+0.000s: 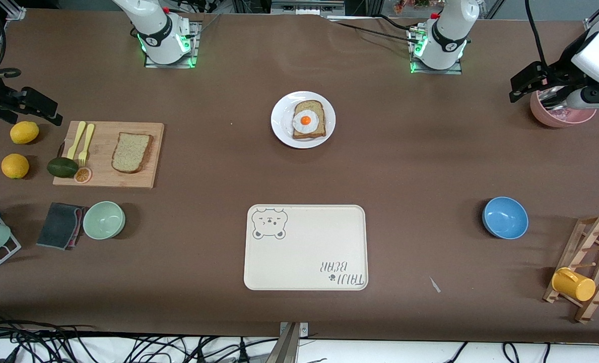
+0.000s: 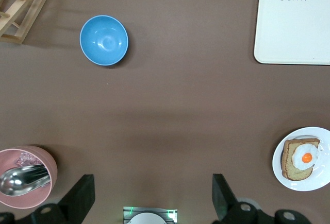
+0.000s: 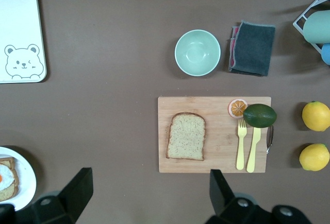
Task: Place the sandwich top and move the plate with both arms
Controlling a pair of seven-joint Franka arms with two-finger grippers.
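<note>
Bread top (image 1: 132, 152) on wooden board (image 1: 109, 154) | plate (image 1: 303, 119) mid-table | I see spoon (image 2: 23, 179) only by left wrist | left gripper (image 2: 150, 197), right gripper (image 3: 147, 192) fingers wide apart

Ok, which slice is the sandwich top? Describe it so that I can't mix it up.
Find the wooden cutting board toward the right arm's end of the table. The sandwich top lies flat on it, beside the yellow cutlery. It is a plain speckled bread slice with brown crust; the other slice sits on the white plate and carries a fried egg.
</note>
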